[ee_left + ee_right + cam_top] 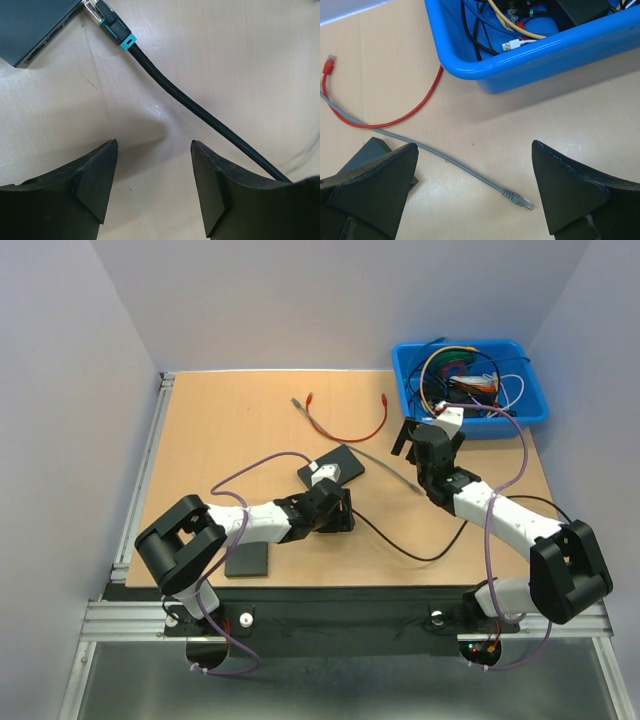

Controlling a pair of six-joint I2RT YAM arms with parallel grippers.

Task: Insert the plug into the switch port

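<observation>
The dark switch [30,25] lies at the top left of the left wrist view, its port side facing me. A black plug with a teal ring [114,29] lies on the table with its metal tip against the switch's corner; how deep it sits I cannot tell. Its black cable [200,110] runs down to the right. My left gripper [154,146] is open and empty, just in front of the plug. From above, the switch [335,468] sits mid-table with the left gripper [338,510] beside it. My right gripper [474,147] is open and empty above a grey cable's plug [520,200].
A blue bin [470,380] full of cables stands at the back right. A red cable [345,425] and a grey cable [390,472] lie behind the switch. A flat dark plate [248,560] lies near the front edge. The black cable [400,545] loops across the front.
</observation>
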